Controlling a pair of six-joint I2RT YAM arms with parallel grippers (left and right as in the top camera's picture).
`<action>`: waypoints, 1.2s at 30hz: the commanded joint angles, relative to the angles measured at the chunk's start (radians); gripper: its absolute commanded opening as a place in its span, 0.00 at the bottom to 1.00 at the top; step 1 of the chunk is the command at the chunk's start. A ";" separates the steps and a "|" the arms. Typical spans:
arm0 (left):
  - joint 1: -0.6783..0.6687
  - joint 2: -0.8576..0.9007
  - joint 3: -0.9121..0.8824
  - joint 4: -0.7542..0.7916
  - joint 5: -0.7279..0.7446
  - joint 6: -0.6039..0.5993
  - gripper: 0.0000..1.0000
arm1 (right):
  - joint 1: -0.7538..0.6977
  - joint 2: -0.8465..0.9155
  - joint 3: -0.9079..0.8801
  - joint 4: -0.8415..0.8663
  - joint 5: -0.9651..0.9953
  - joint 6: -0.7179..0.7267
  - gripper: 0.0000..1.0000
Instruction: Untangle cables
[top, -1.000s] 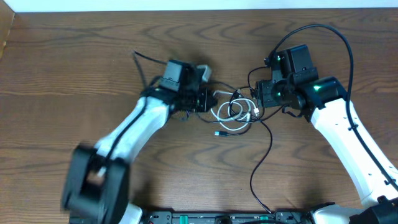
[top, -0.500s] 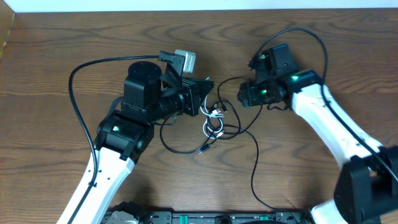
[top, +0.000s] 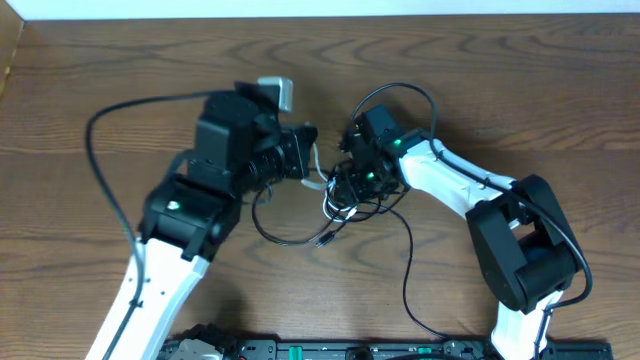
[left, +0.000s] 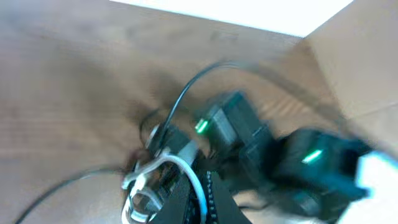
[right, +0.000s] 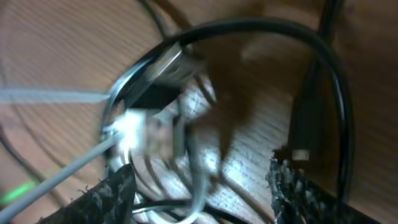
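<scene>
Cables: single tangle, count unclear.

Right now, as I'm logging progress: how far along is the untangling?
Done: nothing yet; the white cable and black cable are knotted together. In hand: the right tool hangs open over the knot; the left tool holds the white cable, lifted well above the table. Left: pulling every cable apart.
</scene>
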 joint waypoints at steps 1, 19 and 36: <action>0.003 -0.011 0.149 -0.018 -0.013 0.002 0.07 | 0.017 0.048 -0.010 -0.015 0.174 0.051 0.50; 0.549 0.056 0.199 -0.190 -0.016 0.082 0.08 | -0.324 -0.140 -0.009 -0.194 0.674 0.381 0.01; 0.318 0.311 0.198 -0.309 0.123 0.081 0.13 | -0.341 -0.277 -0.009 -0.062 -0.577 -0.259 0.01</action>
